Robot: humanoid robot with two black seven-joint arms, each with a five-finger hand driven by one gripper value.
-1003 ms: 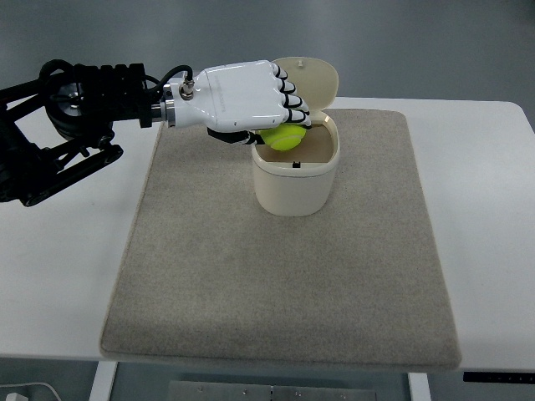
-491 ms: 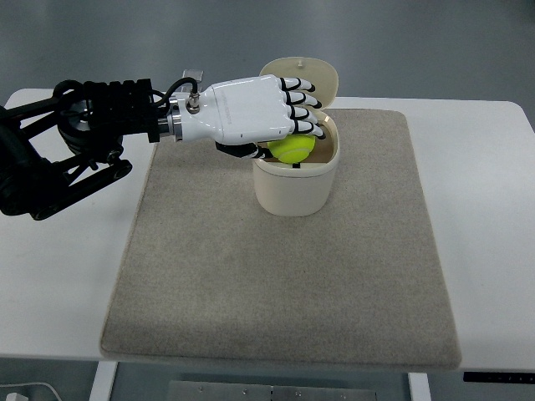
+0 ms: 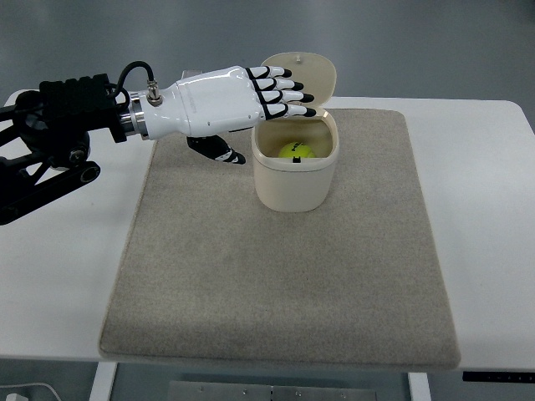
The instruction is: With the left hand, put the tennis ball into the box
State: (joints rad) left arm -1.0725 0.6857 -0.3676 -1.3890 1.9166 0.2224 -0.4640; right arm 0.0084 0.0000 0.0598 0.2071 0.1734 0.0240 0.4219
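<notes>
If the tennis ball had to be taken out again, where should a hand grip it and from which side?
From straight above, judging by its pose: the tennis ball lies low inside the cream box, whose wall rings it on every side, so only its top shows. Fingers would pinch its upper sides through the open mouth, keeping clear of the raised lid at the back. The left hand hovers open beside the rim.

place: lab | cues: bare white table (image 3: 485,184), grey mat (image 3: 284,276), grey floor (image 3: 125,33)

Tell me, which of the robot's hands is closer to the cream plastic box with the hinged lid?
Left. The left hand hovers open beside the cream plastic box, fingers over its rim, yellow tennis ball inside. The right hand is out of view.
</notes>
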